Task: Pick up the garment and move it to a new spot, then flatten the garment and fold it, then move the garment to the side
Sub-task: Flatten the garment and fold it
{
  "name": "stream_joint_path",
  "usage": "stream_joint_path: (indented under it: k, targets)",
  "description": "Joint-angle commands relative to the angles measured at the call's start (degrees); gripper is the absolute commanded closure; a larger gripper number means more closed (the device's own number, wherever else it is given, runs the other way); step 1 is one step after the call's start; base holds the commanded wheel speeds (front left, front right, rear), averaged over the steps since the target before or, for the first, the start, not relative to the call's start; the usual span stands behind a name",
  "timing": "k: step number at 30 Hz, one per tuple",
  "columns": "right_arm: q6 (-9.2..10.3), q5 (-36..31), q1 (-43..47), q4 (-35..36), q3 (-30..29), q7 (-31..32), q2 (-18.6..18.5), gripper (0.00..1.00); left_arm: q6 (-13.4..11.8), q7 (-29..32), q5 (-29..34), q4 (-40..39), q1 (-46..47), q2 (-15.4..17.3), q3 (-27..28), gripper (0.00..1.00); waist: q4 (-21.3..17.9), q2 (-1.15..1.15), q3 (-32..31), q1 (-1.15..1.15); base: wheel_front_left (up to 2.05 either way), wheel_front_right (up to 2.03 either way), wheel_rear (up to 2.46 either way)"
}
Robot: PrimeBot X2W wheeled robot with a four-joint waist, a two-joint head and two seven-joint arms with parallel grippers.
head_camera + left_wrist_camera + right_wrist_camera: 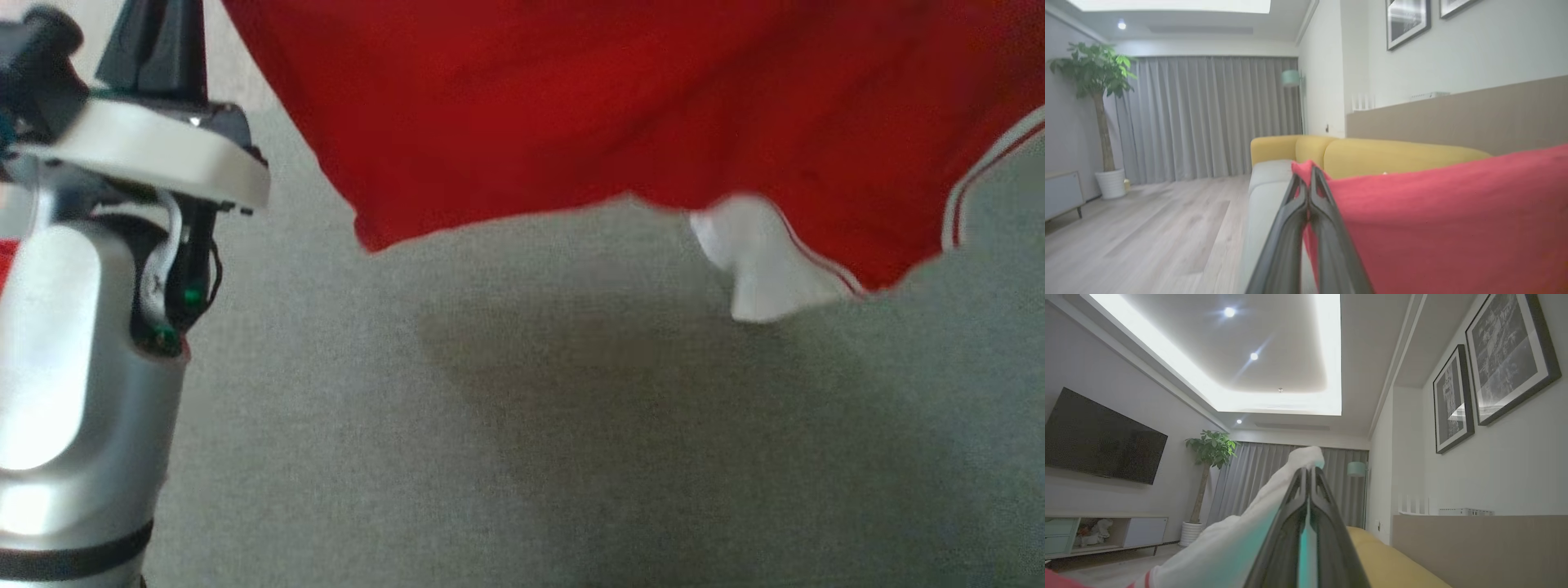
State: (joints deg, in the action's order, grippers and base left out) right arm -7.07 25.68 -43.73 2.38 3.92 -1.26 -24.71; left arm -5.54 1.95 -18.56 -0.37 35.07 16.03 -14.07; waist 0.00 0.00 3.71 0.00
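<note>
In the head view, one red garment (pixel 653 106) with white trim hangs above a grey surface (pixel 490 449), beside one arm (pixel 73 343). In the left wrist view, the left gripper (pixel 1308 179) is clamped on the garment's red corner, near one yellow sofa (pixel 1392 157). In the right wrist view, the right gripper (pixel 1308 473) is clamped on its white part, with two framed pictures (pixel 1453 400) on the wall.

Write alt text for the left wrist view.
The left gripper, shut, pinches a corner of a red garment that spreads to the right of the frame. Behind stand a yellow sofa, grey curtains, a potted plant and a pale wood floor.
</note>
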Motion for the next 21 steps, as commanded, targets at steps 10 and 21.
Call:
stream_joint_path:
  k: [10, 21]
  targets:
    - [-0.42, -0.21, 0.38, 7.63, -2.94, 9.96, 3.23, 1.0, 0.31, 5.19, -1.57, -5.1, 8.03, 2.38, 1.35, 1.0, -0.87, 0.0, -4.44, 0.0, 0.0, 0.0, 0.0]
    - [-0.42, 2.12, -6.19, -1.33, -2.95, 10.51, 4.38, 1.0, 2.69, -0.13, -4.0, 5.71, 14.73, -0.12, 1.4, 1.0, -0.31, 0.0, -1.51, 0.0, 0.0, 0.0, 0.0]
